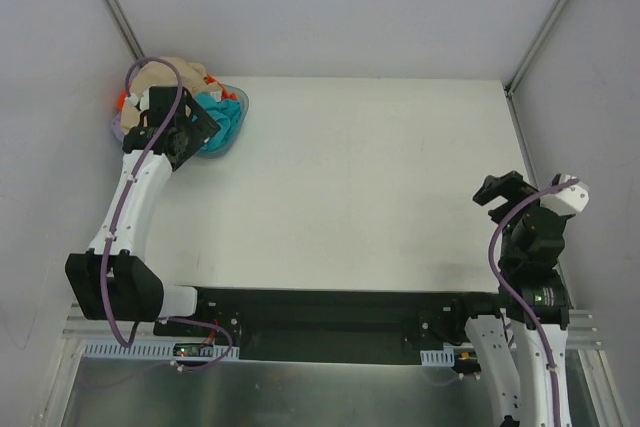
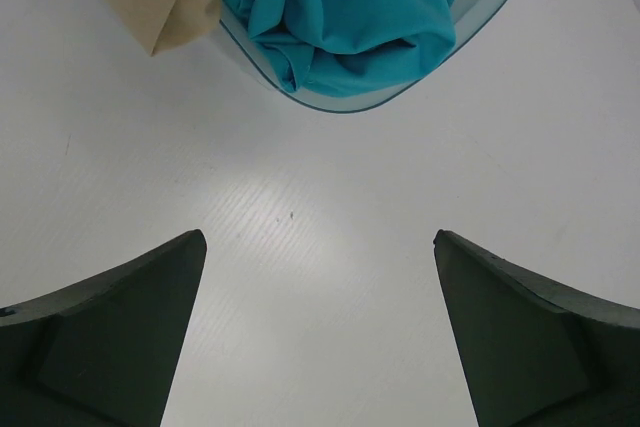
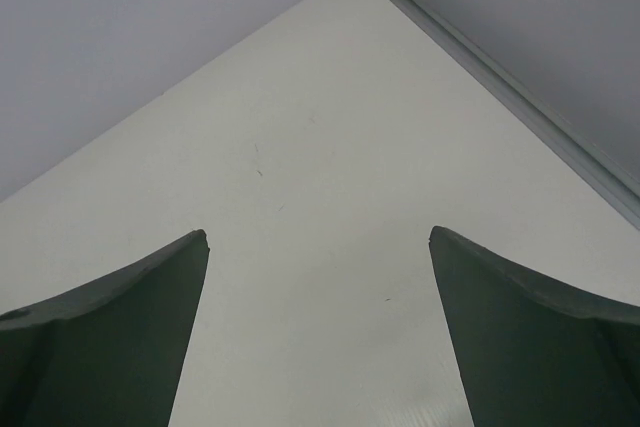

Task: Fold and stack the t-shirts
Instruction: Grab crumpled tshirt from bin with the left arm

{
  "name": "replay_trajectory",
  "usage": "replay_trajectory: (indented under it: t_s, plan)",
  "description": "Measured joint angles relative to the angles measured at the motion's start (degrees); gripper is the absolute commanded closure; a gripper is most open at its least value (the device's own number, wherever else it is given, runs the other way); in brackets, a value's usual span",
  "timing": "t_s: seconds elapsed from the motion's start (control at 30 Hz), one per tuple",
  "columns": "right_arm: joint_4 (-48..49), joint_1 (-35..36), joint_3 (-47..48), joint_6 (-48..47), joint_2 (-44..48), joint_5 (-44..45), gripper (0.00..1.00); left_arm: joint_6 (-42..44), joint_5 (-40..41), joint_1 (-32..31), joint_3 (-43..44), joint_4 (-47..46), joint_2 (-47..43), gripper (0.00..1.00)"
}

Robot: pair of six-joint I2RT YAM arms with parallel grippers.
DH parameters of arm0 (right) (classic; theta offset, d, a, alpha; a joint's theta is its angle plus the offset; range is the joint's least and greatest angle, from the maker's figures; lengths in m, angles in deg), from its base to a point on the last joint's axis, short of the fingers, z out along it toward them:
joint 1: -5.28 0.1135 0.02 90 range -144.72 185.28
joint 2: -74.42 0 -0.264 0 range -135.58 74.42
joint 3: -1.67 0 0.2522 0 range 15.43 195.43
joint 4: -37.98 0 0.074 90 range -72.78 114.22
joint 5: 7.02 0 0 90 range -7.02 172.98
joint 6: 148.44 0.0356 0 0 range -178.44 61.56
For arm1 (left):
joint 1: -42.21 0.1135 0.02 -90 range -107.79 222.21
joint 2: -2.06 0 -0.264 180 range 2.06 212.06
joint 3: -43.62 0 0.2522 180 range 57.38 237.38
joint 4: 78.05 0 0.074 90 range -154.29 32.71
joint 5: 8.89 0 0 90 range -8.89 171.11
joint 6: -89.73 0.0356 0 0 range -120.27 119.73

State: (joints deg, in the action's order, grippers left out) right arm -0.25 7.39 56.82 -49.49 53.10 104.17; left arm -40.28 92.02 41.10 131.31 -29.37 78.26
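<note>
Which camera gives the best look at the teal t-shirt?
The left wrist view: the teal t-shirt lies crumpled, close and unobstructed, in the basket. The top external view shows only a small patch of it beside the left arm. The right wrist view shows none of it.

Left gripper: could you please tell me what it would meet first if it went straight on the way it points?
Most likely the near rim of the basket, with the teal t-shirt heaped in it. The left gripper is open, and depth is unclear.

The left end effector [image 2: 318,239] and right end effector [image 3: 318,237] both gape wide.
</note>
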Motion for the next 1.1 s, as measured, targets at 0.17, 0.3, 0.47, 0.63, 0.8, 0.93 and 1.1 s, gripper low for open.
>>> replay_trajectory:
  t_s: [0.17, 0.3, 0.47, 0.63, 0.8, 0.93, 1.1]
  plan:
    - [-0.8, 0.0, 1.9, -4.5, -0.5, -3.1, 0.03, 0.2, -0.5, 0.0, 0.2, 0.0, 0.5, 0.01]
    - [-2.9, 0.0, 4.3, -7.6, -5.1, -6.6, 0.03, 2.9, -0.4, 0.0, 5.8, -0.2, 6.1, 0.01]
    - [-3.4, 0.0, 4.6, -9.1, -9.2, -10.8, 0.03, 7.4, -2.0, 0.0, 15.5, -1.7, 18.3, 0.01]
    - [-3.7, 0.0, 4.6, -9.6, -10.4, -11.2, 0.03, 9.9, -2.7, 0.0, 21.0, -2.0, 28.2, 0.02]
    - [-3.8, 0.0, 4.6, -10.0, -9.7, -11.2, 0.03, 11.3, -1.4, 0.0, 26.9, -1.6, 36.9, 0.58]
    - [-4.6, 0.0, 4.6, -10.1, -9.3, -11.0, 0.03, 12.5, -1.5, 0.1, 29.1, -1.0, 40.0, 1.0]
    - [-5.1, 0.0, 4.6, -10.1, -8.7, -10.4, 0.03, 13.6, -0.2, 0.1, 30.9, 0.1, 39.3, 1.0]
